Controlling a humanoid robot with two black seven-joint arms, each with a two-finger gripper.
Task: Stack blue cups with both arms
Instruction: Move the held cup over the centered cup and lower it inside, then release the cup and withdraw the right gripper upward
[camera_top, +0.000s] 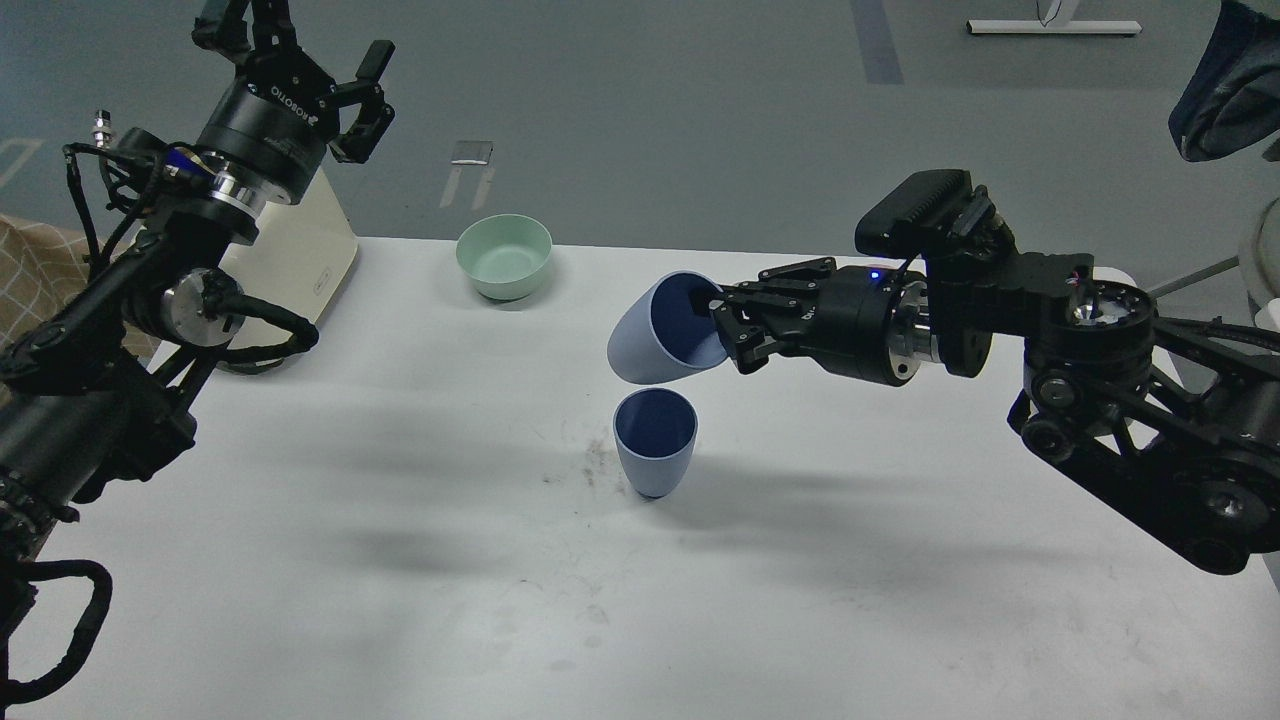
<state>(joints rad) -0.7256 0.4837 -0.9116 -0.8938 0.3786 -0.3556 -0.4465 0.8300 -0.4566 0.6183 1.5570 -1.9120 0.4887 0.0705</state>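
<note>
Two cups, one in the air — the stacking step is in hand

Head view: two blue cups sit near the middle of the white worktop (400, 560). One cup (655, 440) stands upright on the worktop, mouth up, free of any arm. The other cup (665, 328) hangs just above it, tipped on its side so that its mouth faces right, toward the arm that carries it. The right claw (722, 322) pinches this cup at the rim, one finger reaching inside the mouth and the other outside against the wall. The left claw (345, 100) is held high at the far left, well apart from both cups, its fingers spread and holding nothing. A mint-green bowl (504, 256) rests near the far edge of the worktop, clear of the action.

By my reading, the task is at the carry-and-place step: the held cup is close over its mate but not yet nested. The next move calls for turning the wrist so the narrow base points down — as it hangs now, the cup's side would meet the rim below. Then it needs lining up over the standing cup's mouth, a straight lowering, and a release once it seats. The standing cup has a narrow base, so a sideways nudge could topple it.
</note>
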